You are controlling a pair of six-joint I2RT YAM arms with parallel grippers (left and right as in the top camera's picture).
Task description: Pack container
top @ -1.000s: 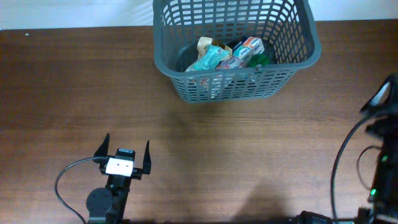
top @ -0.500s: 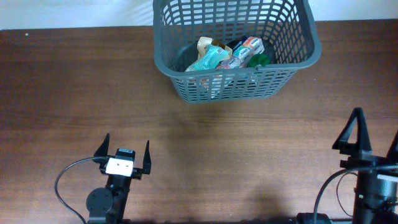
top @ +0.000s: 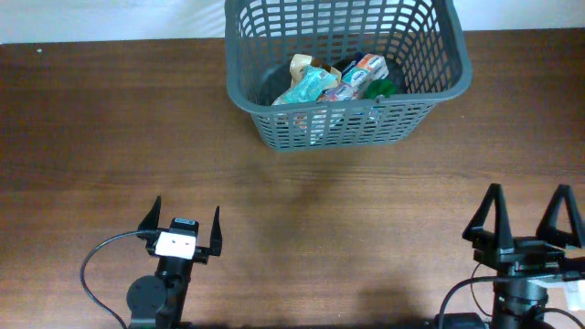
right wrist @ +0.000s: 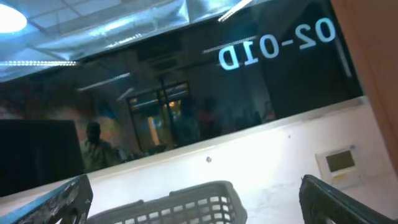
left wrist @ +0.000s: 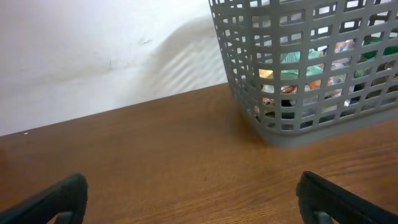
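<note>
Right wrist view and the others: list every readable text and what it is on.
"02-01D": pale glowing characters, apparently mirror-reversed, on the dark glass panel.
Colourful packets in the large dark grey plastic lattice basket: print too small to read.
Nothing else legible.

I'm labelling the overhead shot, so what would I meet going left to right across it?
left gripper, fingers apart → basket → right gripper, fingers apart
</note>
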